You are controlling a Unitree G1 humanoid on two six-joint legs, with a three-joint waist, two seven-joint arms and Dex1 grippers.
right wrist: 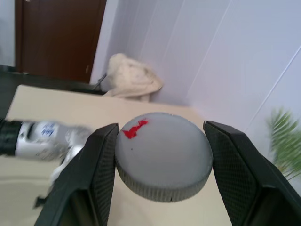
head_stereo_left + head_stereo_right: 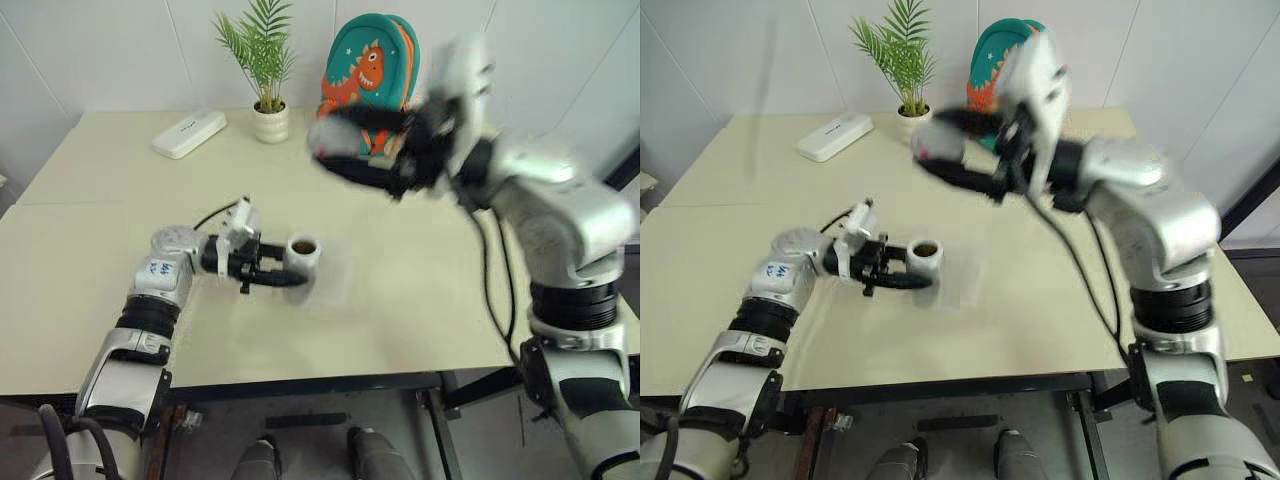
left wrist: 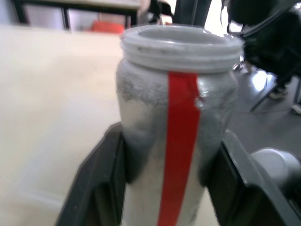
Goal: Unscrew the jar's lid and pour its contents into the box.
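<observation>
Step in hand: the unscrewing is done. The lid [image 1: 162,162] is off the jar [image 2: 302,262] and sits clamped between the two black fingers of the right gripper [image 1: 162,165], raised well above the desk [image 2: 90,300] toward its far right part, its flat top with the small red mark facing the wrist camera.

The left gripper [image 2: 268,272] is closed on the jar's body, one finger on each side of the red stripe. The jar is near the middle of the desk, somewhat toward the left edge; whether its base touches the surface cannot be told. Its long axis stands upright and its open, threaded mouth points up. A dark speck, judged to be the contents [image 2: 303,246], shows inside through the mouth.

The box [image 2: 335,272] shows as a faint clear outline on the desk just beside the jar, on its right.

Next move, as judged: pouring. It calls for carrying the jar over the box and rolling the left wrist so the mouth tips toward the tray. The lid needs to stay out of the way, or be set down.

Risk: the pellet is small and may cling inside or bounce off the shallow tray.
</observation>
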